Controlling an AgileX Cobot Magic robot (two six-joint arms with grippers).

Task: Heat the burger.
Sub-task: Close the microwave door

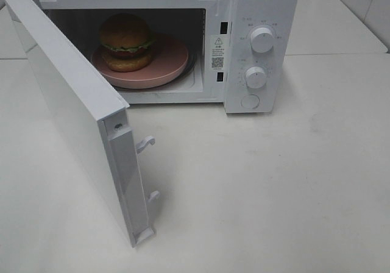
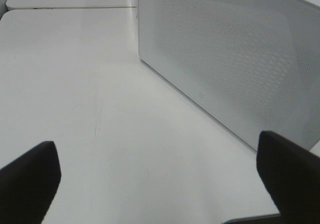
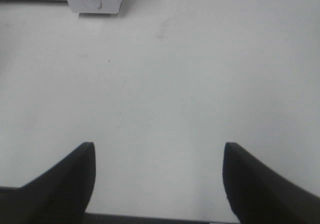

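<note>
burger (image 1: 125,41) on plate (image 1: 173,64) in open microwave (image 1: 262,5), QR sticker (image 1: 217,52) txt unreadable, left hand (image 2: 159,178) wide, right hand (image 3: 160,176) wide

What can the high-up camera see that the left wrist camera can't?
Only the high camera shows the small round burger with golden-brown buns on the round flat pink plate inside the white microwave, plus two round white knobs. Only the left wrist camera shows the left gripper, black fingers spread wide and empty. Both show the open white microwave door and the white tabletop.
</note>
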